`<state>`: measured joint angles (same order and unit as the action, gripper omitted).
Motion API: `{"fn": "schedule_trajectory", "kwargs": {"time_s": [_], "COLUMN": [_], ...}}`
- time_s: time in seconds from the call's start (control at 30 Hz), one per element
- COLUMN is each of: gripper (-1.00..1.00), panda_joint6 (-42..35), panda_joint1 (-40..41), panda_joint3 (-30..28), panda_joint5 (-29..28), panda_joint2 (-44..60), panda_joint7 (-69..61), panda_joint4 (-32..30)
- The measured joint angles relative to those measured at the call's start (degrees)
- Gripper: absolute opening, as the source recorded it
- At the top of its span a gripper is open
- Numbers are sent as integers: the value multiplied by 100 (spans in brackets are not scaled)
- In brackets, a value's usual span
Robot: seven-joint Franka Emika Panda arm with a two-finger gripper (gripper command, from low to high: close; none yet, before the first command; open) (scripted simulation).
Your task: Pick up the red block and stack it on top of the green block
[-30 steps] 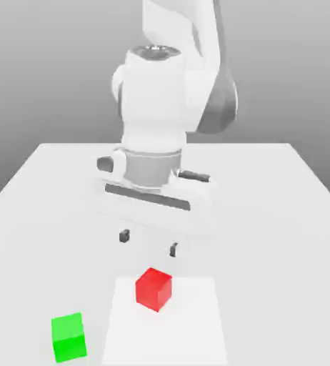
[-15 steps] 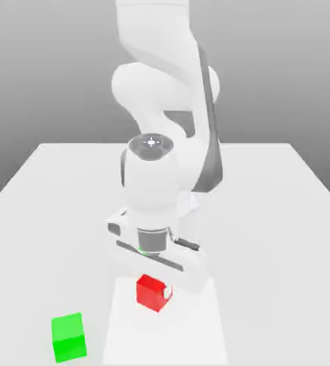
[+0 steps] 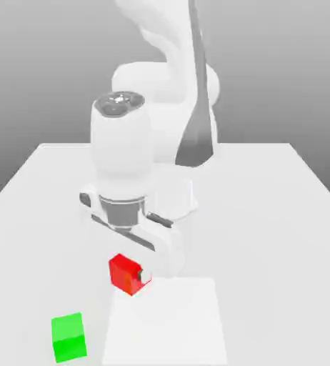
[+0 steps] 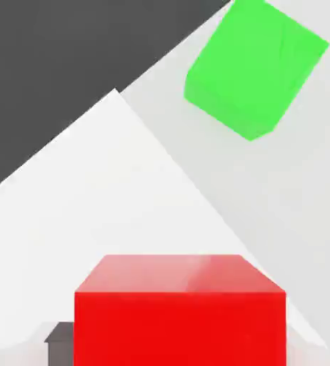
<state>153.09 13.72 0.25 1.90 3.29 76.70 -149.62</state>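
Your two-finger gripper (image 3: 132,275) has its fingers clamped on the plain red cube (image 3: 127,275), above the table (image 3: 268,250); the plain green cube (image 3: 68,337) is apart from it.

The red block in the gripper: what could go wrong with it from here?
The red block sits between the fingers of the gripper, so it might slip or turn in the grip. The green block stands off to the exterior view's left, turned differently from the red one in the hand view, so the stack could land crooked.
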Motion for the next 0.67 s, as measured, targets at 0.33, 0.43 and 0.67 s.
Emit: {"fn": "schedule_trajectory", "kwargs": {"time_s": [0.33, 0.43, 0.67], "gripper": [100, 100, 100], "panda_joint6": [360, 360, -313], "panda_joint1": [324, 324, 314], "panda_joint3": [-247, -247, -273], "panda_joint5": [-27, -27, -108], "panda_joint2": [1308, 1308, 611], "panda_joint7": [323, 323, 383], "panda_joint4": [935, 935, 907]}}
